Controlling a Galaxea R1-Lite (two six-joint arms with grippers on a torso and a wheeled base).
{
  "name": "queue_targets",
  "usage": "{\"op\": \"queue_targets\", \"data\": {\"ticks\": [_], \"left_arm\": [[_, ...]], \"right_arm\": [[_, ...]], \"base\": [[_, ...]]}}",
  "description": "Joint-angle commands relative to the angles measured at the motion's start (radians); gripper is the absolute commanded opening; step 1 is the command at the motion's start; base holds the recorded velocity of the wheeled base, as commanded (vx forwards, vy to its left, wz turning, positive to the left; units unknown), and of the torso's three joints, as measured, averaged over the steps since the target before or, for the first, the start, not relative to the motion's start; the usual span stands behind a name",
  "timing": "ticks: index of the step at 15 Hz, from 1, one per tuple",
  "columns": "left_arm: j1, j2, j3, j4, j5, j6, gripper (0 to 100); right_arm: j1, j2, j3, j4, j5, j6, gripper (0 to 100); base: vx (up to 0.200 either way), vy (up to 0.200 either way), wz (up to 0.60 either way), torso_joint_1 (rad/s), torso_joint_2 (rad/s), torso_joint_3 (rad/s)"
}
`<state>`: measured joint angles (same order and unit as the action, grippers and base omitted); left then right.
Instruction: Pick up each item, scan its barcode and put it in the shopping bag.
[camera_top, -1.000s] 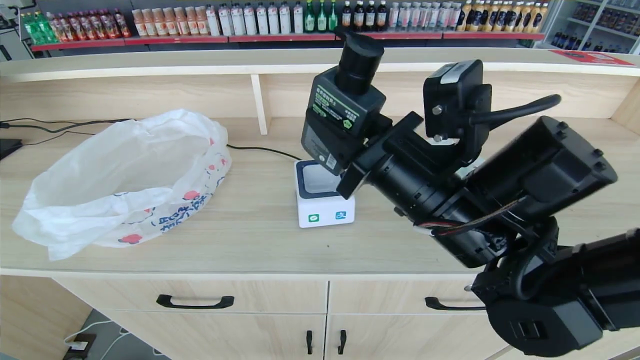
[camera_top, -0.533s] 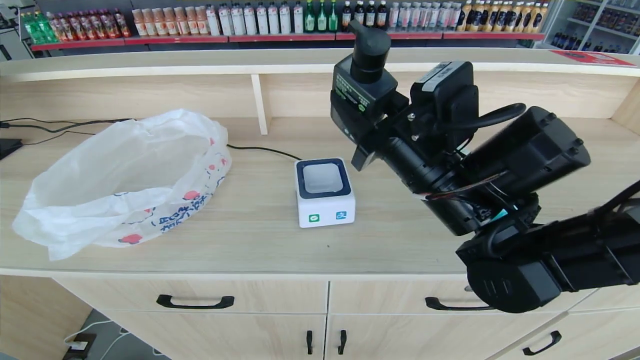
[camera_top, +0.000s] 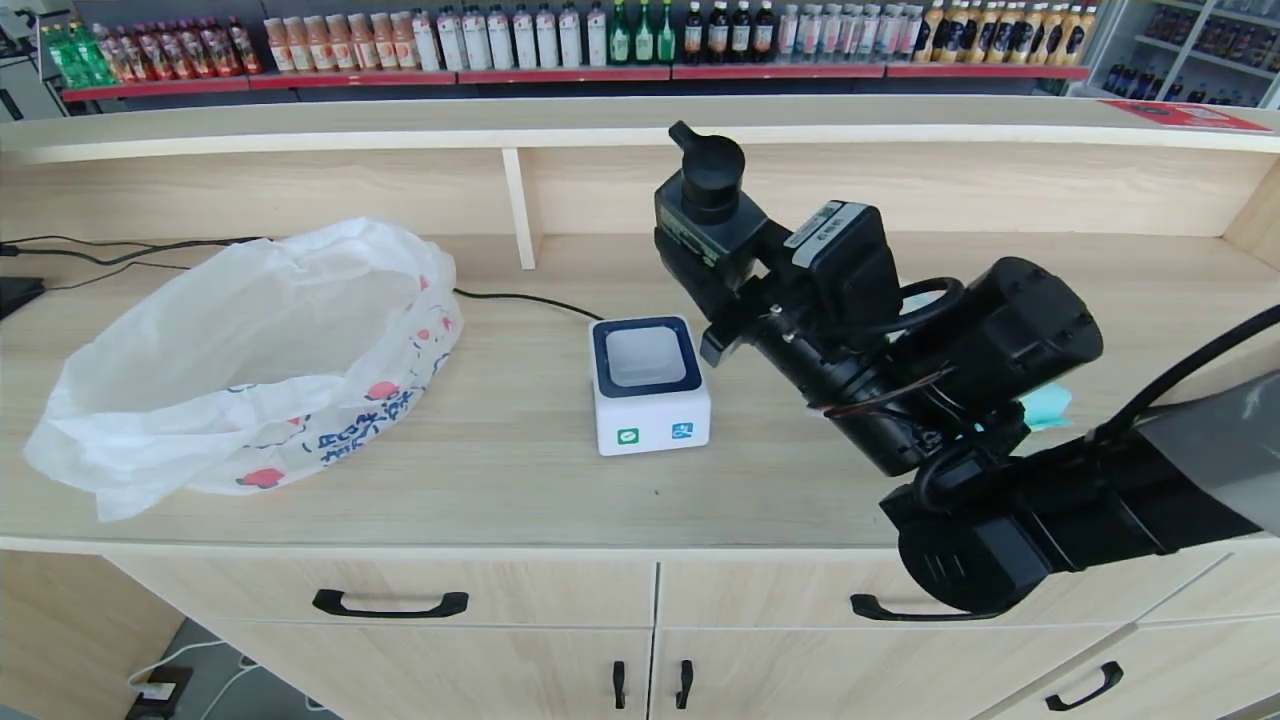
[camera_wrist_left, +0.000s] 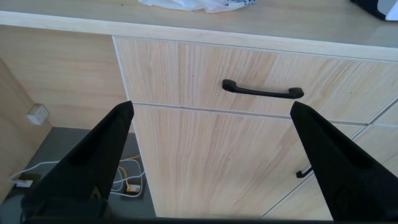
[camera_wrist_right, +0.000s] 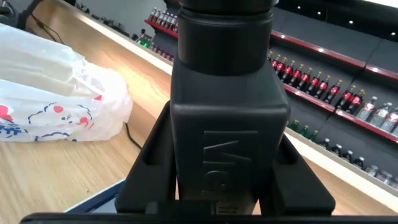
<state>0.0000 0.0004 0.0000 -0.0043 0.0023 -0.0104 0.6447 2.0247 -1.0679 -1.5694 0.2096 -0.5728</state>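
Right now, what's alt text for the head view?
The right gripper holds a black bottle, cap up, just right of the white scanner on the wooden counter. An open white shopping bag lies at the counter's left end.

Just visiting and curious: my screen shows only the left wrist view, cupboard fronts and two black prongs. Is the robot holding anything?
Observer: Yes. The right claw grips a black bottle, cap up, above the counter.
Visitor: Is there a scanner near it?
Observer: A white scanner box sits on the counter, just to the bottle's left.
Visitor: And the bag?
Observer: The shopping bag lies farther left, mouth open.
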Motion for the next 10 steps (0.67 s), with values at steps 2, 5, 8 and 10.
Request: {"op": "queue_targets", "data": {"ticks": [2, 5, 8, 10], "left_arm": [[0.000, 0.000, 0.000, 0.000, 0.001, 0.000, 100], [0.000, 0.000, 0.000, 0.000, -0.001, 0.000, 100], [0.000, 0.000, 0.000, 0.000, -0.001, 0.000, 100], [0.000, 0.000, 0.000, 0.000, -0.001, 0.000, 100]], "right_arm": [[-0.049, 0.031, -0.009, -0.001, 0.071, -0.025, 0], [-0.053, 0.065, -0.020, -0.001, 0.125, -0.053, 0], [-0.053, 0.065, -0.032, -0.001, 0.125, -0.042, 0], [-0.051, 0.058, -0.029, -0.001, 0.125, -0.036, 0]], "base": [[0.000, 0.000, 0.00, 0.000, 0.00, 0.000], [0.000, 0.000, 0.00, 0.000, 0.00, 0.000], [0.000, 0.000, 0.00, 0.000, 0.00, 0.000], [0.000, 0.000, 0.00, 0.000, 0.00, 0.000]]}}
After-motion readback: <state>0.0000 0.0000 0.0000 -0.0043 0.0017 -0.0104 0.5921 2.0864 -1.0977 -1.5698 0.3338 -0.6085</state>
